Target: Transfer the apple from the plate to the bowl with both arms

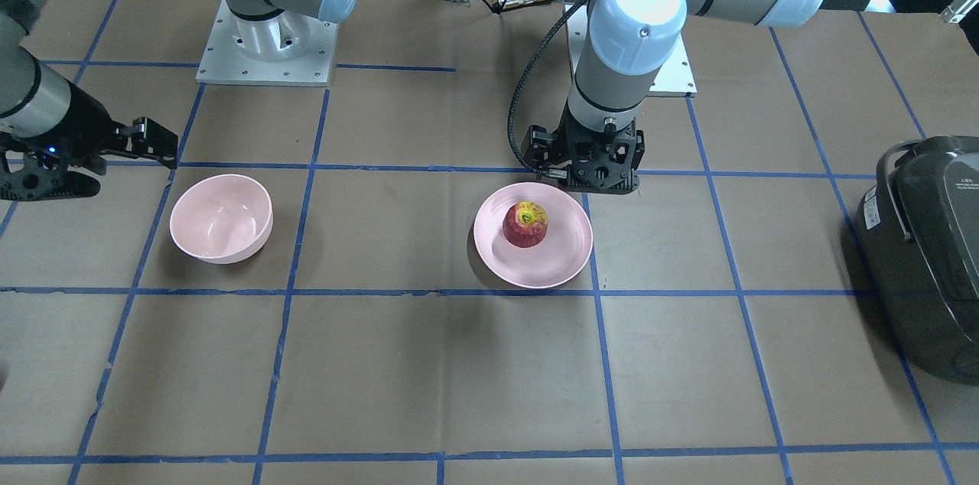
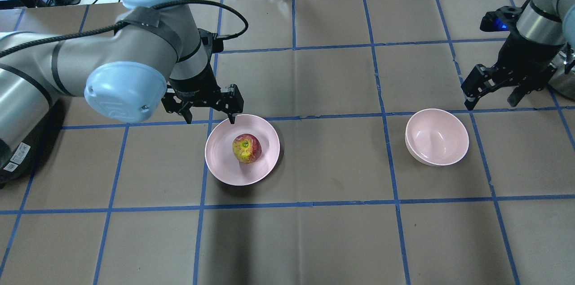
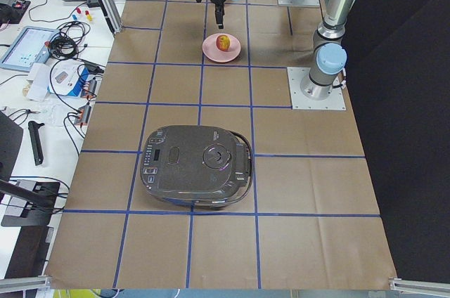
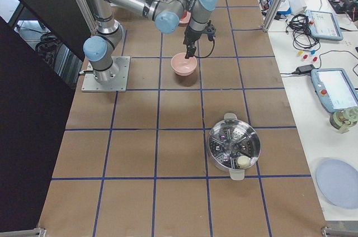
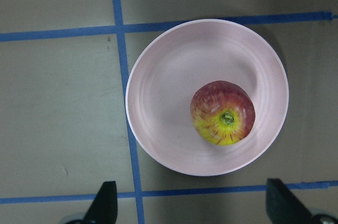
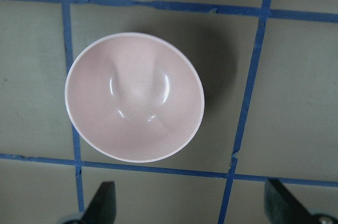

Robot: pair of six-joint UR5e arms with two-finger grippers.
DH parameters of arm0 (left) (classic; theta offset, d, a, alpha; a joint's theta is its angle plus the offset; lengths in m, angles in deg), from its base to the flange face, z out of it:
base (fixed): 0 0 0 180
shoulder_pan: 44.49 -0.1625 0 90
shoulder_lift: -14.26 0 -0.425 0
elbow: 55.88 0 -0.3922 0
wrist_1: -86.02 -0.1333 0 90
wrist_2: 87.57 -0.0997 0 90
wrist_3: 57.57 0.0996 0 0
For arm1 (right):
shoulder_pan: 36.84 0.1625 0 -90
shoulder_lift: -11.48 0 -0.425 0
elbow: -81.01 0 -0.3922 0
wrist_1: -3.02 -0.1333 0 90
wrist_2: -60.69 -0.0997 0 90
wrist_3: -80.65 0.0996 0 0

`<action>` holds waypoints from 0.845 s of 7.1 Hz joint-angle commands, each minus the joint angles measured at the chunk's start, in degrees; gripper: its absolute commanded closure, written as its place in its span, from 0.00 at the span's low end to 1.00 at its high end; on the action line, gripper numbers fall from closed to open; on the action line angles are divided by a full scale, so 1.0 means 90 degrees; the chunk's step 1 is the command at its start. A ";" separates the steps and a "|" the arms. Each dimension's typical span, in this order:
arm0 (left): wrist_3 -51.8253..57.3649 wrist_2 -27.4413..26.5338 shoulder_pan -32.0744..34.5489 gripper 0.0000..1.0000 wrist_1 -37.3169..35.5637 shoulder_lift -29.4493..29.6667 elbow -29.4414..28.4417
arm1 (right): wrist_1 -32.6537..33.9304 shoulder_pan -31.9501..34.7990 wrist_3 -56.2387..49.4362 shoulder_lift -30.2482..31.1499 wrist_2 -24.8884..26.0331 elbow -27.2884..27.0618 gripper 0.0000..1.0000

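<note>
The red apple (image 1: 525, 224) (image 2: 246, 148) (image 5: 223, 113) with a yellow-green stem patch lies on the flat pink plate (image 1: 497, 255) (image 2: 220, 163) (image 5: 158, 92). My left gripper (image 2: 209, 116) (image 1: 589, 180) (image 5: 193, 211) is open and empty, hovering over the plate's robot-side rim, beside the apple. The deep pink bowl (image 1: 221, 219) (image 2: 436, 136) (image 6: 134, 97) is empty. My right gripper (image 2: 491, 95) (image 1: 115, 167) (image 6: 191, 211) is open and empty, above and just to the robot side of the bowl.
A dark rice cooker (image 1: 929, 255) (image 3: 197, 168) sits at the table's end on my left. A steel pot with a steamer insert (image 4: 234, 147) stands toward the end on my right. The arm bases (image 1: 268, 49) stand at the robot-side edge.
</note>
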 commanded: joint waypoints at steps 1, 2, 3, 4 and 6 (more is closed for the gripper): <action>0.0033 0.0008 0.0185 0.00 -0.0612 0.0419 0.0323 | 0.1715 -0.0090 -0.0042 -0.0541 0.0019 -0.1020 0.00; 0.0062 -0.0021 0.0390 0.00 -0.0623 0.0556 0.0323 | 0.1887 -0.0091 -0.0003 -0.0631 0.0009 -0.1285 0.00; 0.0255 -0.0021 0.0430 0.00 -0.0672 0.0673 0.0323 | 0.1986 -0.0091 0.0007 -0.0844 0.0019 -0.1394 0.01; 0.0924 -0.0011 0.0431 0.00 -0.1146 0.0771 0.0371 | 0.1996 -0.0091 0.0017 -0.0904 0.0067 -0.1405 0.33; 0.1799 -0.0011 0.0450 0.00 -0.2597 0.1355 0.0741 | 0.1908 -0.0091 0.0201 -0.0895 0.0000 -0.1357 1.00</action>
